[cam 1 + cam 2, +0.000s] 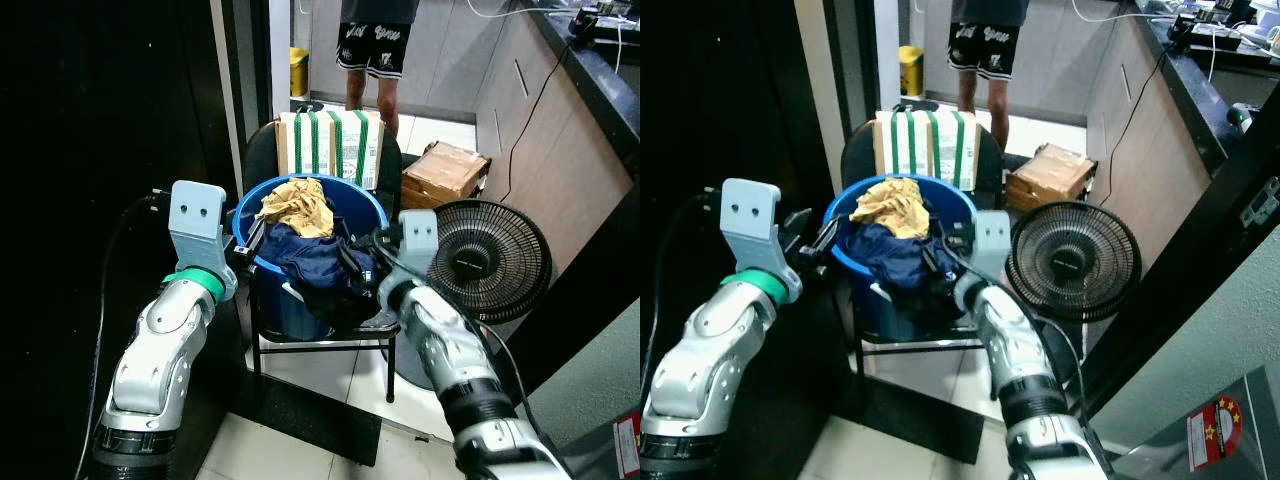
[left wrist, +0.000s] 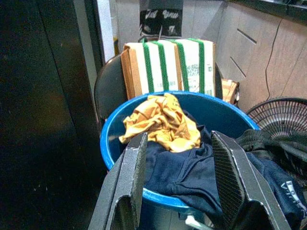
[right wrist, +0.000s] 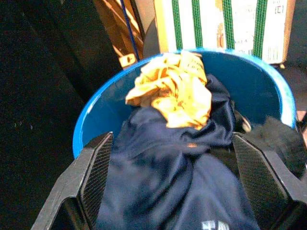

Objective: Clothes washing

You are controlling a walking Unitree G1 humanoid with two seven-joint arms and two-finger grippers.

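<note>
A round blue plastic tub (image 1: 365, 208) holds a crumpled yellow shirt (image 1: 298, 206) atop soft navy clothing (image 1: 318, 258); left pincer (image 2: 180, 179) and right pincer (image 3: 175, 175) both gape wide.

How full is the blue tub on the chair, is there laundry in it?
Full: the blue tub holds a crumpled yellow garment on top, and a navy garment spills over its front rim.
</note>
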